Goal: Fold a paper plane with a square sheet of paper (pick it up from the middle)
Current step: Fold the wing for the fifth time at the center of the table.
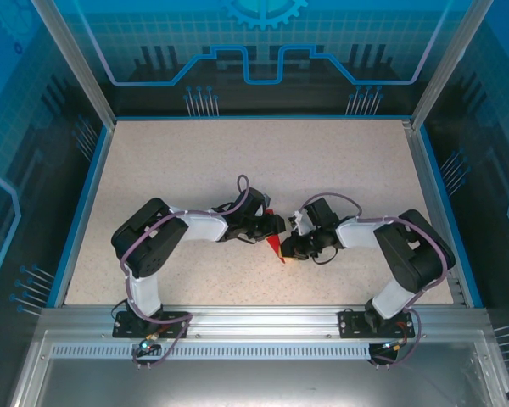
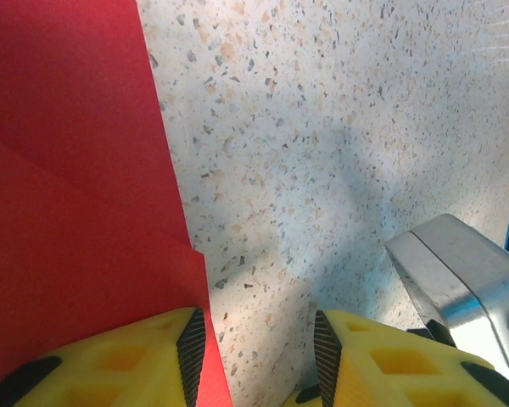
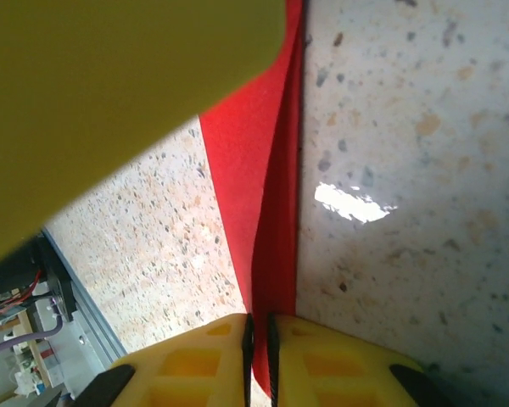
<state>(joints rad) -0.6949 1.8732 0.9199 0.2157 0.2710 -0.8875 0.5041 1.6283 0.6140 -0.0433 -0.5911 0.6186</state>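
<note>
Speckled tabletop (image 1: 195, 161) underlies red paper (image 1: 276, 246) between right end effector's slightly open fingers.

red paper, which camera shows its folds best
The left wrist view: the red paper fills its left side, with layered edges and a crease plain. The right wrist view shows a narrow folded strip of it; the top view just a small red tip.
</note>
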